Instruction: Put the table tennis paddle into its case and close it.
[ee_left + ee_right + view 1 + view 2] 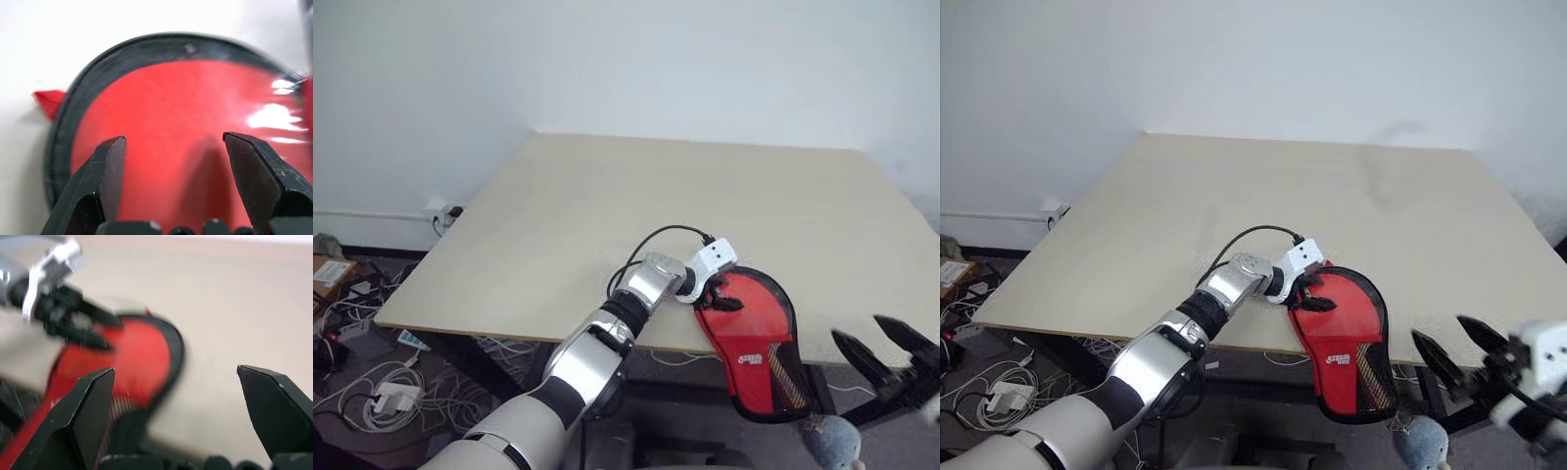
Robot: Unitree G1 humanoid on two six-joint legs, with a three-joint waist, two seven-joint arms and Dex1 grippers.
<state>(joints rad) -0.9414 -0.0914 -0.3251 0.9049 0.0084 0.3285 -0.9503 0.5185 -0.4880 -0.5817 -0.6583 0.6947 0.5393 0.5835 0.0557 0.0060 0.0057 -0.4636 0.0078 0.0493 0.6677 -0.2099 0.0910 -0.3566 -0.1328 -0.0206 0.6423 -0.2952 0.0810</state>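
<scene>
The case [756,345] lies red panel up at the table's [607,196] front edge, its mesh end hanging well past the edge. My left gripper [722,294] is open at the case's round end, its fingers [110,166] spread over the red panel [171,98]; I cannot tell whether they touch it. My right gripper [886,343] is open in the air to the right of the case, off the table's front edge, and empty. From the right wrist I see the case [142,357] and the left gripper beyond my open fingers [93,396]. The table tennis paddle is hidden.
The beige table spreads wide behind and to both sides of the case. A black cable [656,240] loops over my left wrist. Cables and power strips [372,392] litter the floor to the left. A white wall stands behind the table.
</scene>
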